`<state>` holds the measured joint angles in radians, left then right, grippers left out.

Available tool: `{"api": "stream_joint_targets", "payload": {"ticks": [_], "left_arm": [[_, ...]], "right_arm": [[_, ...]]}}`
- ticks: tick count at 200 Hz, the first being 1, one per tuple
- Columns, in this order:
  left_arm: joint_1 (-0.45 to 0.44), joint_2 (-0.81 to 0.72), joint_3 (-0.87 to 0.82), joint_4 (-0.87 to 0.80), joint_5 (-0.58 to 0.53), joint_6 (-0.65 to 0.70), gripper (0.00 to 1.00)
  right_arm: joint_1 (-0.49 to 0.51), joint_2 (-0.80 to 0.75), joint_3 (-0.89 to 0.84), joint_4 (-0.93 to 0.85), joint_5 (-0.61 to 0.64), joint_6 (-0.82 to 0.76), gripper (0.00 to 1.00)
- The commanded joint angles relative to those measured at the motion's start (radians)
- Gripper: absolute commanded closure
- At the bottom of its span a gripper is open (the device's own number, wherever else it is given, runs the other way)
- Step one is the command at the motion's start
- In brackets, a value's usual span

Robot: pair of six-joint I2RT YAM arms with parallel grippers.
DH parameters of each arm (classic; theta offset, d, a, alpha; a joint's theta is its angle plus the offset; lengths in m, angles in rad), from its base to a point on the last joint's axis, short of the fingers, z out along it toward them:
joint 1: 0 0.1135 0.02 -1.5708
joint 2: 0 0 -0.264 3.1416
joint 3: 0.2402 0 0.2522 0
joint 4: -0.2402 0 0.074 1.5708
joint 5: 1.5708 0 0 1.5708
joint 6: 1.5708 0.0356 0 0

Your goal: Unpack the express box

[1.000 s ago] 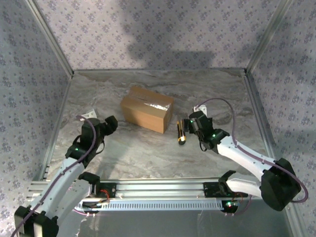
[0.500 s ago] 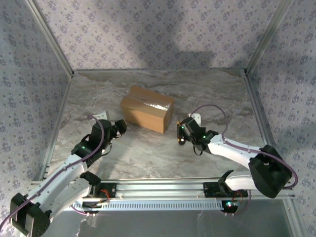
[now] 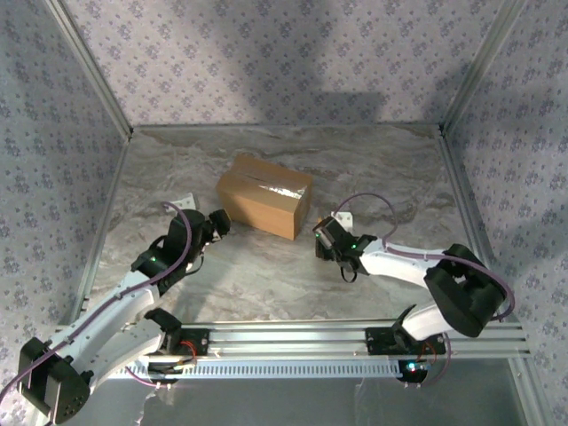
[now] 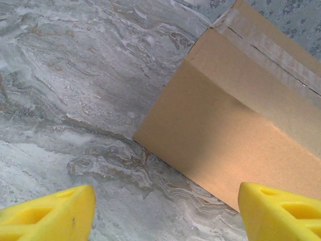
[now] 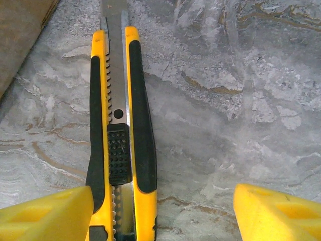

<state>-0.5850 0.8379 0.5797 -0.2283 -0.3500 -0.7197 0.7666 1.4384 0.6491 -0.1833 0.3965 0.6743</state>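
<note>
On the grey marbled table, the small brown cardboard express box sat mid-table with its flaps shut and nothing unpacked. The left gripper hovered just beside its near wall, jaws spread and empty. The right gripper hung over the yellow-and-black plastic utility knife, which lay between its spread jaws, not yet pinched. The shiny clear tape looked uncut, so cutting and opening were left.

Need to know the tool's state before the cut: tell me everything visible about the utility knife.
The utility knife has a yellow plastic body with black grip strips, a notched metal track down its middle and a black ribbed slider. Bare metal shows past its far end, so the blade looks extended. It lies flat on the marbled table, beside the express box, between the open fingers of the right gripper.
</note>
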Motion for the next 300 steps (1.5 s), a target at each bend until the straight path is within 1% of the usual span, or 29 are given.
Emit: {"api": "stream_joint_targets", "payload": {"ticks": [1,29,87,108,149,223,239,247,253,268,280,300], "left_arm": [[-0.009,-0.009,0.029,0.018,-0.029,-0.001,0.25],[-0.022,-0.007,0.034,0.004,-0.055,0.012,0.25],[-0.032,-0.007,0.039,-0.009,-0.072,0.020,0.25],[-0.032,-0.008,0.039,-0.011,-0.076,0.020,0.25],[-0.032,-0.010,0.040,-0.011,-0.082,0.023,0.25],[-0.032,-0.011,0.047,-0.022,-0.092,0.031,0.25],[-0.033,-0.013,0.045,-0.026,-0.092,0.031,0.25],[-0.033,-0.016,0.045,-0.028,-0.093,0.032,0.25],[-0.032,-0.018,0.046,-0.031,-0.095,0.032,0.25],[-0.032,-0.024,0.045,-0.035,-0.099,0.032,0.25],[-0.032,-0.027,0.044,-0.040,-0.104,0.032,0.25],[-0.032,-0.031,0.051,-0.047,-0.107,0.037,0.25]], "right_arm": [[0.008,0.031,0.048,-0.032,0.018,0.024,0.25],[0.017,0.065,0.079,-0.038,0.016,0.015,0.27],[0.028,0.127,0.122,-0.043,0.020,0.011,0.31],[0.024,0.143,0.131,-0.049,0.018,0.013,0.34],[0.015,0.155,0.125,-0.054,0.014,0.033,0.40],[0.012,0.177,0.119,-0.046,-0.010,0.054,0.46],[0.011,0.181,0.119,-0.048,-0.015,0.054,0.48],[0.011,0.183,0.119,-0.048,-0.018,0.053,0.52],[0.011,0.184,0.118,-0.048,-0.019,0.053,0.53],[0.012,0.185,0.117,-0.048,-0.021,0.055,0.61],[0.011,0.182,0.116,-0.049,-0.022,0.054,0.65],[0.013,0.167,0.117,-0.064,-0.018,0.051,0.66]]}}
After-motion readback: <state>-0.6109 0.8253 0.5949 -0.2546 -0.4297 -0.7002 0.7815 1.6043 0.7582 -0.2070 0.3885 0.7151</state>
